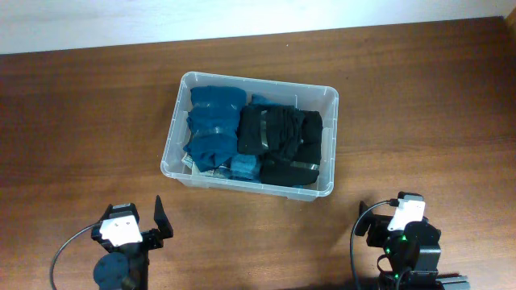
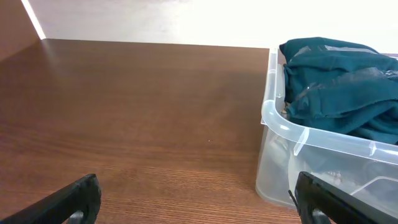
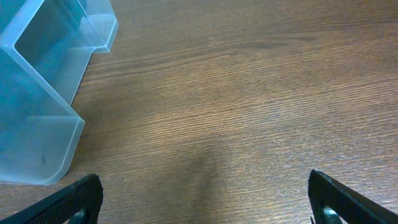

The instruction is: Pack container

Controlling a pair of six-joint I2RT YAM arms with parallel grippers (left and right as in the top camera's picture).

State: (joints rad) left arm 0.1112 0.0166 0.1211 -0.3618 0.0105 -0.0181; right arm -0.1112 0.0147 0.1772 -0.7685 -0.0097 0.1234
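Observation:
The clear plastic container [image 1: 329,145] stands in the middle of the wooden table. It holds folded teal clothes [image 1: 214,121] on its left side and black clothes [image 1: 282,137] on its right. In the left wrist view the container's corner [image 2: 283,124] with teal cloth [image 2: 342,81] is at the right. In the right wrist view its corner [image 3: 37,106] is at the left. My left gripper [image 2: 199,199] is open and empty near the table's front left. My right gripper [image 3: 205,199] is open and empty at the front right. Both are apart from the container.
The wooden table [image 1: 419,97] stretches around the container. A pale wall runs along the table's far edge [image 1: 242,16]. Black cables trail by both arm bases.

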